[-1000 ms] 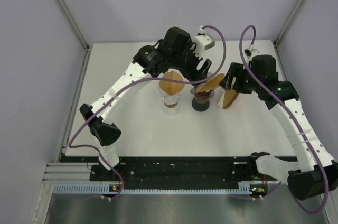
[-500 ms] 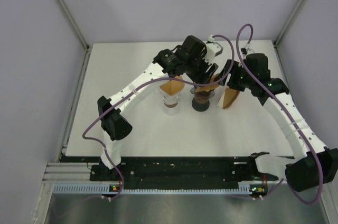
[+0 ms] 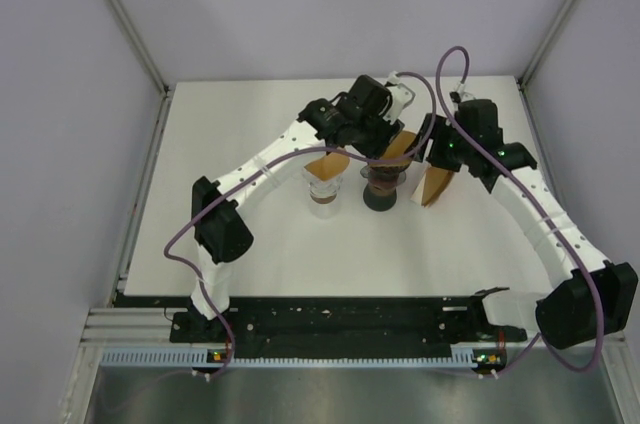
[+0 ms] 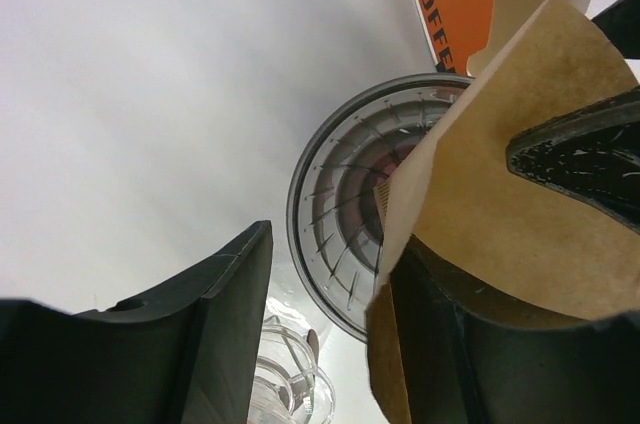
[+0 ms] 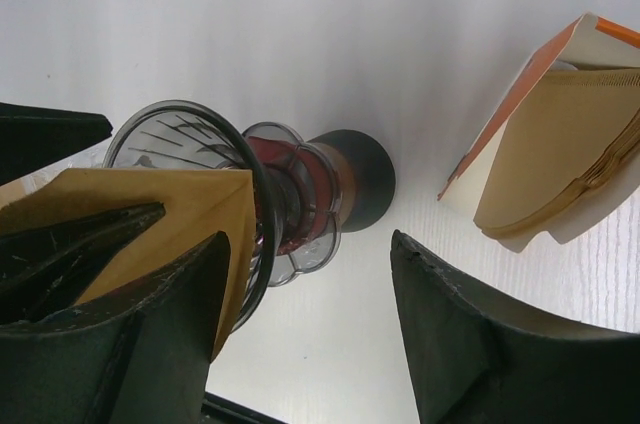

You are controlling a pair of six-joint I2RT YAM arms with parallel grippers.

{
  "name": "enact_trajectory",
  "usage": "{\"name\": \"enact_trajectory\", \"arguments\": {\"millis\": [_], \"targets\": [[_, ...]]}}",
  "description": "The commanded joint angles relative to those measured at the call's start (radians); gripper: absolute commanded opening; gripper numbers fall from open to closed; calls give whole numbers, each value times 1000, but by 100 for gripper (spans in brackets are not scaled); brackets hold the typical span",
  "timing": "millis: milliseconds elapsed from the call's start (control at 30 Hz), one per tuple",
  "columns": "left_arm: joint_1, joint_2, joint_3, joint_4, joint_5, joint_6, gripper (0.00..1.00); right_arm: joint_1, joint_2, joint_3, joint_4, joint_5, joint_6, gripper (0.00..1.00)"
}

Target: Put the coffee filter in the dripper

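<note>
Bare counter (image 3: pixel 260 244) lies open along the bottom of the top view. The right tool (image 5: pixel 310 239) is released beside the dripper (image 5: pixel 290 194), with the filter box (image 5: pixel 560 154) at the frame's right. The left tool (image 4: pixel 330 254) also gapes; the coffee filter (image 4: pixel 500 174) lies against one finger, overlapping the dripper's rim.

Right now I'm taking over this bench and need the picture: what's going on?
Both arms meet over the dripper. A paper filter sits tilted at its rim, not seated, against a finger of the left gripper. It and the right gripper both show jaws apart, so what pins the filter is unclear.
</note>
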State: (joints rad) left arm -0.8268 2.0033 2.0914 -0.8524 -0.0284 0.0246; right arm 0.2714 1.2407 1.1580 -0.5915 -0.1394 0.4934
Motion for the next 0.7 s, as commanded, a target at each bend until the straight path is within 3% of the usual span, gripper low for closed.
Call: {"name": "enact_trajectory", "arguments": {"millis": [0,300,667], "targets": [[25,5,-5,59,-24,-14,56,-4,16,-1,24,24,-27,65],[26,9,-5,82,-44,34,60,67,43,54,-14,63,-75,65],[25,52,-42,82,-85,14,62,72,77,25,-16,63,-92,65]]}}
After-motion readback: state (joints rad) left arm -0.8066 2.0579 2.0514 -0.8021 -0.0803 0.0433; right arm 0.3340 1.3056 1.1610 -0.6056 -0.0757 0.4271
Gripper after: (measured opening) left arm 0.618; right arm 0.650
